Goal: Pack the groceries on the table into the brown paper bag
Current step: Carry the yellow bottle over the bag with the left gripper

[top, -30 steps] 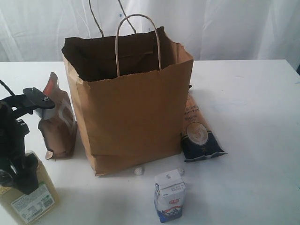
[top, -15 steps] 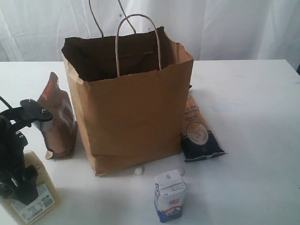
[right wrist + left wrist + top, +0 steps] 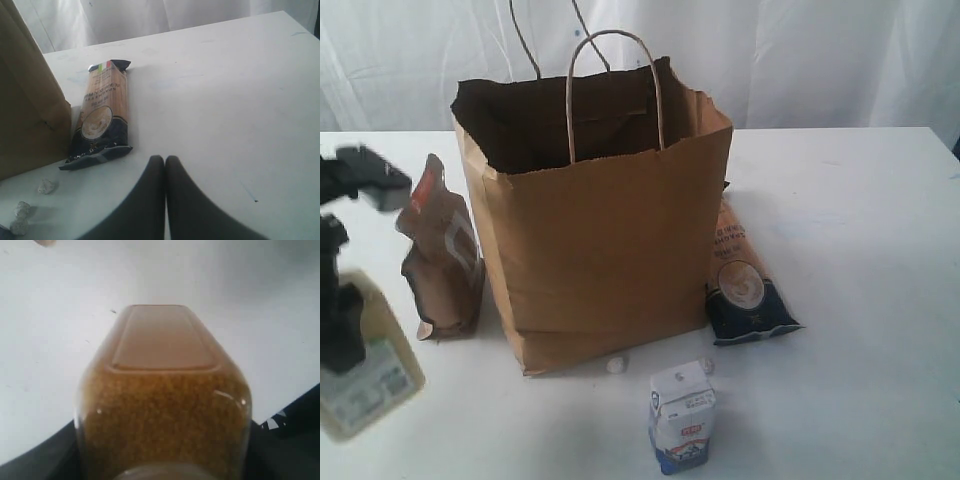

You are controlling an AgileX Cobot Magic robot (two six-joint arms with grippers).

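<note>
The tall brown paper bag (image 3: 600, 230) stands open in the middle of the white table (image 3: 850, 230). At the far left my left gripper (image 3: 342, 340) is shut on the yellow grain bottle (image 3: 370, 385), which looks blurred and tilted. In the left wrist view the bottle (image 3: 162, 390) fills the space between the dark fingers (image 3: 287, 440). The dark-brown pouch (image 3: 440, 255) stands left of the bag. The orange-navy packet (image 3: 745, 285) (image 3: 100, 117) lies to the bag's right. The white-blue carton (image 3: 682, 415) stands in front. My right gripper (image 3: 165, 161) is shut and empty above the table. The jar and can are out of view.
Small white crumpled bits (image 3: 616, 365) (image 3: 46, 186) lie by the bag's front corner (image 3: 30, 115). A white curtain (image 3: 820, 60) hangs behind the table. The table's far edge runs behind the bag.
My left arm has swung left and upward with the grain bottle, which has tilted and gone blurred. The bag, pouch, packet and carton have not moved.
</note>
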